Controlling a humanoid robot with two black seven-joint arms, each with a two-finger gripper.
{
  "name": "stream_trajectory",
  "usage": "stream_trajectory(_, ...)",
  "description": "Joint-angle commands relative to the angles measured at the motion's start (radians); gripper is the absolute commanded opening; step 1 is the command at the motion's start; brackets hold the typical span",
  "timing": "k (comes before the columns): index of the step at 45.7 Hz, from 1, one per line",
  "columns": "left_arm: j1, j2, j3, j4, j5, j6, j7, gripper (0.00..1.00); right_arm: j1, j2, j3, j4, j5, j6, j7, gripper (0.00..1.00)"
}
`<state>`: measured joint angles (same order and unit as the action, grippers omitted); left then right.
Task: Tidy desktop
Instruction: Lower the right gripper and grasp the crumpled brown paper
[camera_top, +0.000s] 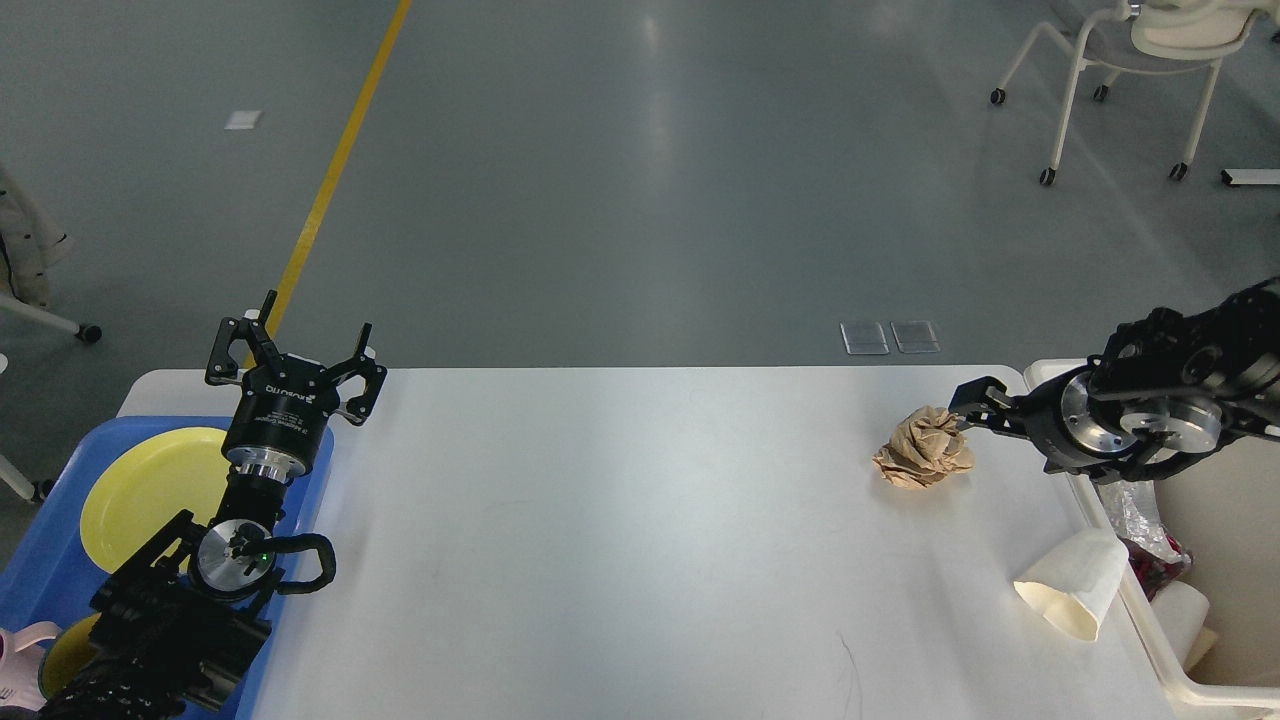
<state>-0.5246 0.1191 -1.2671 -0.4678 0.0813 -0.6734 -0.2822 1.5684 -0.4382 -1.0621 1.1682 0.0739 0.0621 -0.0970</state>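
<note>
You are at the pick-up step: your right gripper (968, 408) reaches the crumpled brown paper (925, 447) at two o'clock on the desktop (620, 540), jaw state unreadable, left gripper (295, 352) spread idle, so next comes a firm pinch before the bin (1085, 495).

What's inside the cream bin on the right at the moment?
The cream bin shows crumpled clear plastic, something dark red and a white roll. The right arm covers its far end, and the frame crops the rest.

Crumpled brown paper wad (925, 447) on white rectangular table (620, 520), right side; squashed white paper cup (1075, 583) nearer, beside cream plastic bin (1215, 500); blue plastic tray (45, 560) far left.
</note>
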Motion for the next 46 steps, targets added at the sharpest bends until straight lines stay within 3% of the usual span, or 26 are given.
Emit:
stream_trajectory(1, 0.000, 0.001, 0.000, 0.000, 0.000, 0.000, 0.000, 0.97, -0.146, 0.007, 0.148, -0.081, 0.052, -0.139, 0.002, 1.00)
stream_trajectory(14, 0.000, 0.001, 0.000, 0.000, 0.000, 0.000, 0.000, 0.97, -0.352, 0.087, 0.289, -0.275, 0.056, -0.257, 0.003, 1.00)
stream_trajectory(25, 0.000, -0.001, 0.000, 0.000, 0.000, 0.000, 0.000, 0.97, -0.464, 0.131, 0.484, -0.420, 0.055, -0.260, 0.003, 1.00)
stream_trajectory(34, 0.000, -0.001, 0.000, 0.000, 0.000, 0.000, 0.000, 0.97, -0.518, 0.196, 0.516, -0.512, 0.056, -0.260, 0.003, 0.99)
stream_trajectory(37, 0.000, -0.001, 0.000, 0.000, 0.000, 0.000, 0.000, 0.97, -0.536, 0.211, 0.524, -0.535, 0.056, -0.260, 0.003, 0.90)
stream_trajectory(41, 0.000, 0.001, 0.000, 0.000, 0.000, 0.000, 0.000, 0.97, -0.548, 0.213, 0.547, -0.538, 0.056, -0.260, 0.003, 0.50)
stream_trajectory(46, 0.000, -0.001, 0.000, 0.000, 0.000, 0.000, 0.002, 0.97, -0.551, 0.213, 0.553, -0.536, 0.055, -0.260, 0.002, 0.14)
